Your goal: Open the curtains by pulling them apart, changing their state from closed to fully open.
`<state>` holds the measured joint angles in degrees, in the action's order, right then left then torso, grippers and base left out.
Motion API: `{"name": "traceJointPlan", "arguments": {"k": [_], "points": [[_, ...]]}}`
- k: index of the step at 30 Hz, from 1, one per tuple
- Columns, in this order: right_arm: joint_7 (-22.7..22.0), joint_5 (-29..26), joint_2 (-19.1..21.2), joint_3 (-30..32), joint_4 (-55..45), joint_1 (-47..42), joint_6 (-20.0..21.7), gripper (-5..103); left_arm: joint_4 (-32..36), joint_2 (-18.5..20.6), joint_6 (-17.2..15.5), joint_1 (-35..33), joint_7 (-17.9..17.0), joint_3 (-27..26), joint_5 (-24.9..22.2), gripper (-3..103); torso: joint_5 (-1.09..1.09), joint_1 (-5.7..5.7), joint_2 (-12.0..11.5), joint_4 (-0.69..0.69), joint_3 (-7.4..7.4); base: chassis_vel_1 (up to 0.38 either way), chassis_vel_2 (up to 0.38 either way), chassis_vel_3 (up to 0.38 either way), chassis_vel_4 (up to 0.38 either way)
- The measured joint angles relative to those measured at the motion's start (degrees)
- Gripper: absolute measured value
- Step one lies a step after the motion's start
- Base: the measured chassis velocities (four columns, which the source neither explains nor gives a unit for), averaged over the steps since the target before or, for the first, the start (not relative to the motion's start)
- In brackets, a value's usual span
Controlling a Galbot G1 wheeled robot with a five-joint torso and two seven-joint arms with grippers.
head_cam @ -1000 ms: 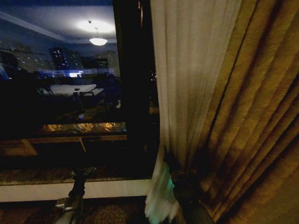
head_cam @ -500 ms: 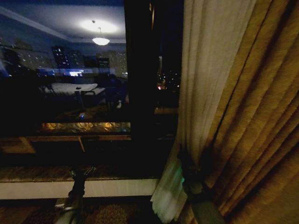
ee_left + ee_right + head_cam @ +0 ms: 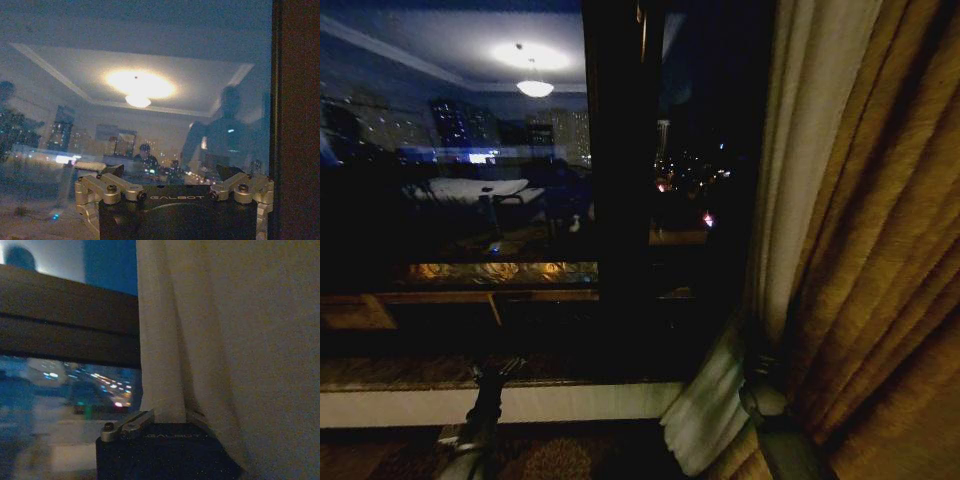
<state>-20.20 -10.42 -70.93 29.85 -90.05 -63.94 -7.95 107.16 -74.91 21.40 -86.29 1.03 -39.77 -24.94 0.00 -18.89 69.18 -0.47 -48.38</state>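
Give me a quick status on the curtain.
Right gripper shut on sheer curtain, bunched against brown drape. Left gripper low by window sill, open, idle. Nothing blocking.

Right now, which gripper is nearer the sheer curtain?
Right. The right gripper is bunched in the sheer curtain by the golden drape; the left gripper sits low by the window sill, well apart.

Window glass [image 3: 460,200]: uncovered, blocks forward travel.
Window frame post [image 3: 620,180]: dark upright, central.
Golden-brown drapes [image 3: 880,260]: bunched, close off the right side.
Sill [image 3: 550,403]: low ledge ahead.
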Motion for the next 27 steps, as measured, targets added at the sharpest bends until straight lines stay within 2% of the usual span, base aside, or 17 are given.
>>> {"name": "traceJointPlan", "arguments": {"k": [3, 5, 6, 8, 11, 14, 17, 19, 22, 23, 24, 26, 27], "points": [[4.79, -0.62, -0.94, -1.62, -2.18, -2.18, -3.28, 13, 0.00, 0.00, 0.00, 0.00, 0.00, 0.00, 0.00, 100, 0.00, 0.01, 0.00, 0.00, 0.00, 0.000, 0.000, 0.000, 0.000], [5.40, -0.56, -1.12, -1.92, -2.50, -2.47, -3.78, 13, 0.00, 0.00, 0.00, 0.00, 0.00, 0.00, 0.00, 100, 0.00, 0.01, 0.00, 0.00, 0.00, 0.000, 0.000, 0.000, 0.000], [6.24, -0.40, -1.44, -2.51, -3.25, -3.12, -4.27, 18, 0.00, 0.00, 0.00, 0.00, 0.00, 0.00, 0.00, 100, 0.00, 0.01, 0.00, 0.00, 0.00, 0.000, 0.000, 0.000, 0.000], [7.79, 0.22, -2.04, -3.75, -5.10, -4.70, -4.38, 28, 0.00, 0.00, 0.00, 0.00, 0.00, 0.00, 0.00, 100, -0.01, 0.01, 0.00, 0.01, 0.00, 0.000, 0.000, 0.000, 0.000], [8.76, 1.01, -2.35, -4.38, -5.97, -5.64, -4.54, 34, 0.00, 0.00, 0.00, 0.00, 0.00, 0.00, 0.00, 100, 0.00, 0.00, 0.00, 0.00, 0.00, 0.000, 0.000, 0.000, 0.000], [11.41, 2.47, -2.29, -5.83, -8.07, -8.35, -4.65, 50, 0.00, 0.00, 0.00, 0.00, 0.00, 0.00, 0.00, 100, -0.01, 0.01, 0.00, 0.01, 0.00, 0.000, 0.000, 0.000, 0.000], [13.08, 3.15, -2.03, -6.44, -9.19, -10.06, -4.63, 56, 0.00, 0.00, 0.00, 0.00, 0.00, 0.00, 0.00, 100, -0.01, 0.01, 0.01, 0.00, 0.00, 0.000, 0.000, 0.000, 0.000], [13.64, 3.38, -2.01, -6.95, -9.96, -11.15, -4.50, 66, 0.00, 0.00, 0.00, 0.00, 0.00, 0.00, 0.00, 100, -0.01, 0.01, 0.00, 0.00, 0.00, 0.000, 0.000, 0.000, 0.000], [13.77, 3.41, -2.02, -7.02, -10.08, -11.34, -4.43, 72, 0.00, 0.00, 0.00, 0.00, 0.00, 0.00, 0.00, 100, -0.01, 0.01, 0.00, 0.01, 0.00, 0.000, 0.000, 0.000, 0.000], [13.80, 3.34, -2.03, -7.01, -10.09, -11.40, -4.39, 83, 0.00, 0.00, 0.00, 0.00, 0.00, 0.00, 0.00, 100, -0.01, 0.01, 0.00, 0.00, 0.00, 0.000, 0.000, 0.000, 0.000], [13.64, 3.16, -2.03, -6.97, -10.13, -11.39, -4.24, 88, 0.00, 0.00, 0.00, 0.00, 0.00, 0.00, 0.00, 100, -0.01, 0.01, 0.00, 0.00, 0.00, 0.000, 0.000, 0.000, 0.000], [13.48, 3.03, -2.02, -6.93, -10.16, -11.39, -4.11, 88, 0.00, 0.00, 0.00, 0.00, 0.00, 0.00, 0.00, 100, -0.01, 0.01, 0.00, 0.01, 0.00, 0.000, 0.000, 0.000, 0.000], [13.39, 2.97, -2.02, -6.91, -10.17, -11.37, -4.06, 93, 0.00, 0.00, 0.00, 0.00, 0.00, 0.00, 0.00, 100, -0.01, 0.01, 0.00, 0.01, 0.00, 0.000, 0.000, 0.000, 0.000]]}}
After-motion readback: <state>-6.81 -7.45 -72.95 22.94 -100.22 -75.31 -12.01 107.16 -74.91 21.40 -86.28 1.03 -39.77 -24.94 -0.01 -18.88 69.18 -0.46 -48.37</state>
